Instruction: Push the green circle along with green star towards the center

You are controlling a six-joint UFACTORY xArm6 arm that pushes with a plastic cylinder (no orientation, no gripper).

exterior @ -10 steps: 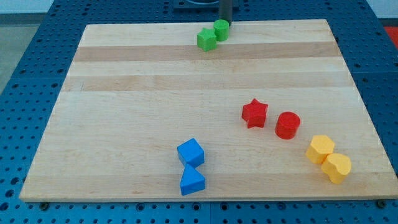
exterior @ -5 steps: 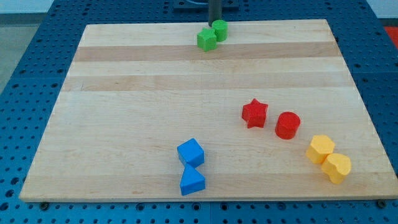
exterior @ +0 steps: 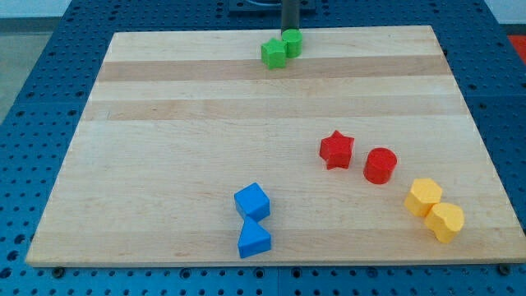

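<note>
The green star point(exterior: 274, 54) and the green circle point(exterior: 292, 43) sit touching each other near the top edge of the wooden board point(exterior: 164, 140), just right of its middle. My tip point(exterior: 289, 30) stands at the board's top edge, right behind the green circle and touching or nearly touching its far side. The rod rises out of the view's top.
A red star point(exterior: 336, 150) and a red cylinder point(exterior: 380, 165) lie right of centre. Two yellow blocks point(exterior: 433, 209) sit at the lower right. A blue cube point(exterior: 251, 201) and a blue triangular block point(exterior: 253, 239) sit at the bottom centre.
My tip moved left along the top edge from the circle's right to behind it. The green circle and star shifted very slightly.
</note>
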